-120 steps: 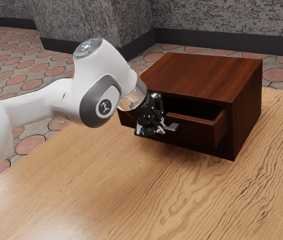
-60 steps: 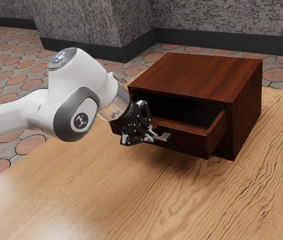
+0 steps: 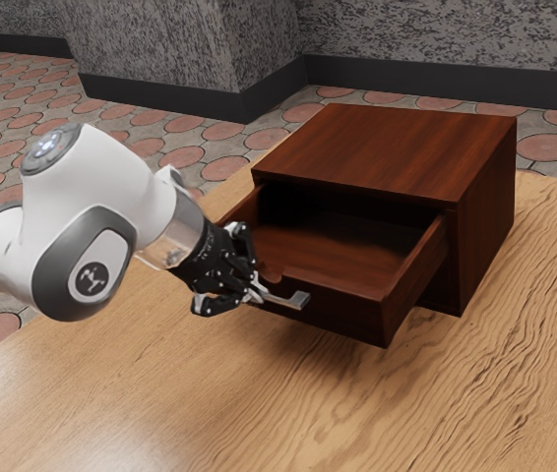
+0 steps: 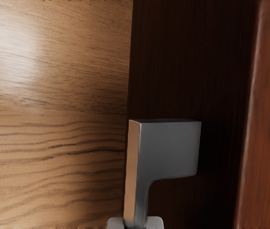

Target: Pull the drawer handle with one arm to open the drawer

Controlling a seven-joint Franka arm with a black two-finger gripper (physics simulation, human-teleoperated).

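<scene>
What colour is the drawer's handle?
The handle is silvery grey, like brushed metal; the wrist view shows it best.

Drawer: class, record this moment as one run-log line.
step: drawer pull | gripper: shut on handle | drawer: partly out of cabinet | cabinet: on wooden table

Free passage is offered over the light wooden table (image 3: 357, 413) before the open dark red-brown wooden drawer (image 3: 342, 310); beyond, the way is blocked by its box-shaped cabinet (image 3: 397, 147).
</scene>
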